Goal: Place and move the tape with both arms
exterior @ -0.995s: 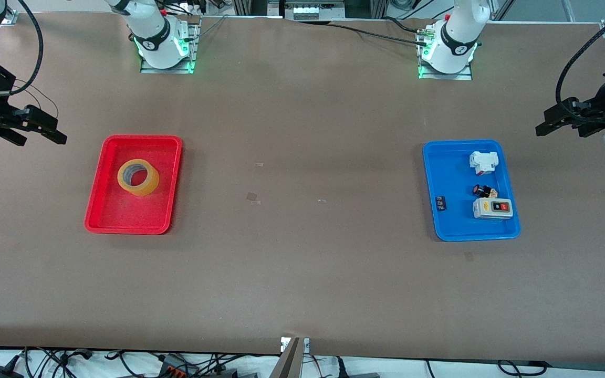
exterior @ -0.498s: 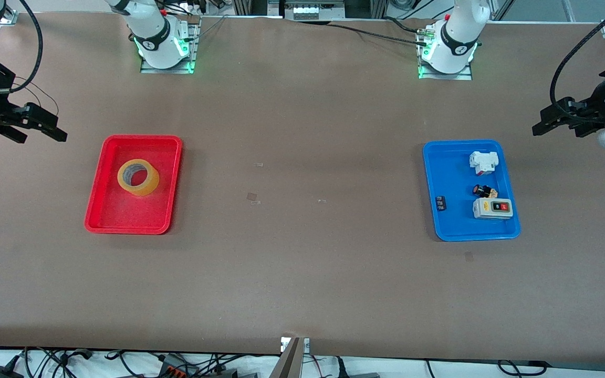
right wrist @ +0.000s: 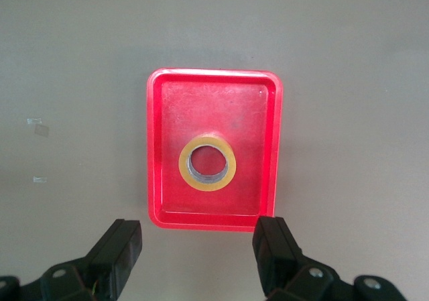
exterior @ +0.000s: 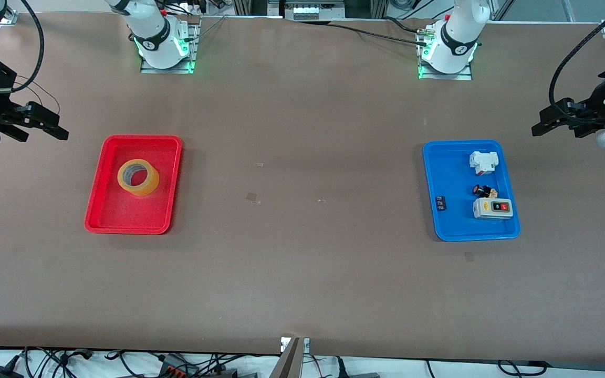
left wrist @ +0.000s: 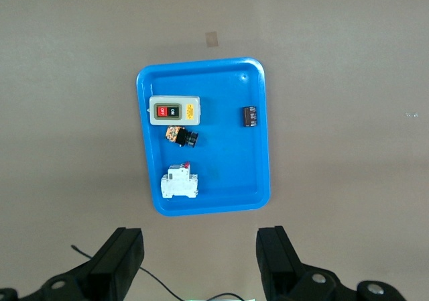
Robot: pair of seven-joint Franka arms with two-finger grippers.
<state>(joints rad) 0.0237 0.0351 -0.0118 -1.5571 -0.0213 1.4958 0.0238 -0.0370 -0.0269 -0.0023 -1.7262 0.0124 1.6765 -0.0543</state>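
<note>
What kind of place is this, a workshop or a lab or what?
Most likely a robotics lab bench. Two white arms are bolted along one edge of a brown table; the tape lies in a red tray, electrical parts in a blue tray. The left gripper and right gripper hang open.

My right hand (exterior: 55, 130) has barely moved; my left hand (exterior: 541, 123) has also barely moved.
</note>
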